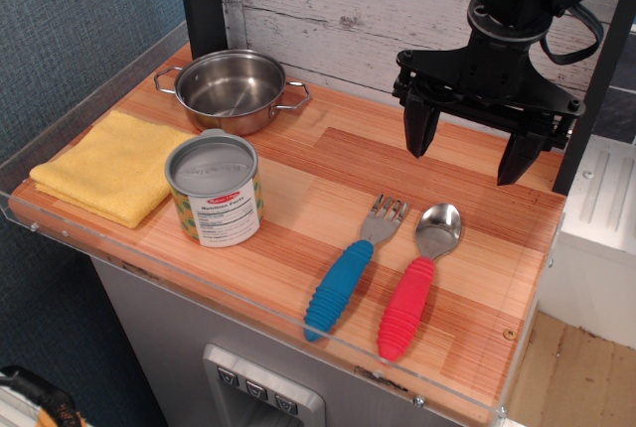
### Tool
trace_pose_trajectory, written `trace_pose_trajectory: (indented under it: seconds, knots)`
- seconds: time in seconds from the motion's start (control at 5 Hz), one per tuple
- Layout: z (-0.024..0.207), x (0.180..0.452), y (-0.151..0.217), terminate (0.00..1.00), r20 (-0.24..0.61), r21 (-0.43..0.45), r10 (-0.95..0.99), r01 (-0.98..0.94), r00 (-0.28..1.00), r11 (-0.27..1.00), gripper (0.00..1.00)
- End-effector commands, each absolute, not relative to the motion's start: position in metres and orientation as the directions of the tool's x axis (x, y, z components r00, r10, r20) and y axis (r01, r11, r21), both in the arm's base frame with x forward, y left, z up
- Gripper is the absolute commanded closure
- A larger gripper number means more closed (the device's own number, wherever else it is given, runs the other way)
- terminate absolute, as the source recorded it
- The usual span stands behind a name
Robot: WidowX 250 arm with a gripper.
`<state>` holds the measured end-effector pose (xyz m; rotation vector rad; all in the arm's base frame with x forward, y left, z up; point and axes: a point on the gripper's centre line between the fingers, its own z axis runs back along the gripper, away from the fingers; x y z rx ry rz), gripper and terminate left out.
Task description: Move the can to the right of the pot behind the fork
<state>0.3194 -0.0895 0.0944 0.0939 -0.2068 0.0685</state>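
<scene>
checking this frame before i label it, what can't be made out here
- Can: label text too small to read; its far side faces away from the camera.
- Gripper: open and holding nothing; the arm above is cut off by the top edge.
- Yellow cloth: anything beneath it is hidden.
- Pot: its near rim hides part of the inside.

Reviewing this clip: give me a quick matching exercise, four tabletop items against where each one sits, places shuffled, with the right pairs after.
Items:
1. can
2. pot
3. fork
4. yellow cloth

Places:
A. far left edge of the table
B. back left, near the wall
C. front, just left of the red-handled spoon
D. front left, between cloth and cutlery

Pairs: 1-D, 2-B, 3-C, 4-A
</scene>
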Motion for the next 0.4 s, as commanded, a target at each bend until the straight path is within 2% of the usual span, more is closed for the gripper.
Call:
trace_pose_trajectory:
  seconds: [0.0,0.2]
  knots:
    - [0.094,0.319,-0.089,0.00,0.208,0.086,0.058,-0.078,0.976,0.993,0.00]
    - [0.093,0.284,-0.073,0.00,0.164,0.109,0.003,-0.021,0.987,0.994,0.00]
